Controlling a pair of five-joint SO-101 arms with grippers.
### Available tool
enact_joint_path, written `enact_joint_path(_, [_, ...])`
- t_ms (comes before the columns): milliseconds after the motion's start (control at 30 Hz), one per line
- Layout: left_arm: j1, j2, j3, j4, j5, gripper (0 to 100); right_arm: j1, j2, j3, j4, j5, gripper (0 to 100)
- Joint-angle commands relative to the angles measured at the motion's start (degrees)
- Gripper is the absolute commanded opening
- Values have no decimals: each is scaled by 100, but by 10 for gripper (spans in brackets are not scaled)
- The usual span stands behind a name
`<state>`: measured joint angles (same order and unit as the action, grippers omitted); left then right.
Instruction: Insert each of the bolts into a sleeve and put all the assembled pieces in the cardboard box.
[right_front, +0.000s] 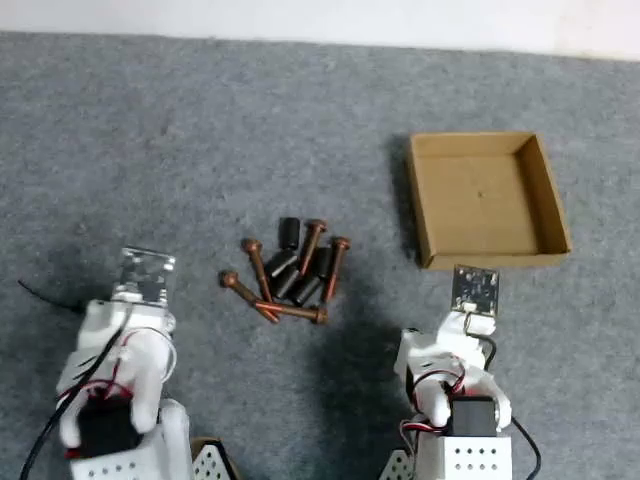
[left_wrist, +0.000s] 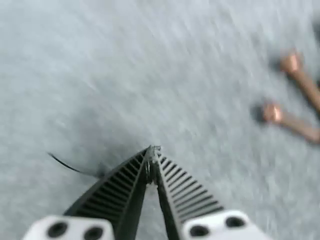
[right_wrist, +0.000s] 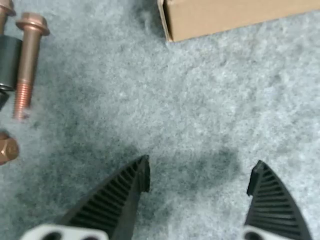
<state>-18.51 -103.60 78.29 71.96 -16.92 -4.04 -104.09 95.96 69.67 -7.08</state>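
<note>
Copper-coloured bolts are lying in a loose heap on the grey carpet, crossing and touching one another, with black sleeves mixed in among them, ahead of and between your two arms. The cardboard box is sitting open-topped to the right of the heap, apart from it, just ahead of your right arm. Your left gripper is pointing at bare carpet with its fingers pressed together, gripping nothing. Your right gripper is hanging spread wide, holding nothing.
</note>
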Motion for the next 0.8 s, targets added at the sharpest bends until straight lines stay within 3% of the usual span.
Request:
enact_joint_path(0, [-84,66,-1323,-62,281,28,40,-48,831,-22,-53,300])
enact_joint_path(100, [-57,75,-2000,132,510,98,-224,-48,831,-251,-53,300])
enact_joint_path(233, [-57,523,-2255,-176,703,133,-40,-48,831,-303,-53,300])
enact_joint_path(400, [40,2536,-2571,-598,712,133,725,-48,831,-303,-53,300])
enact_joint_path(600, [857,5007,-3301,-615,730,133,1455,-31,831,-259,-18,300])
enact_joint_path(767, [945,6079,-3363,-1081,2057,133,1640,-13,831,-259,-18,300])
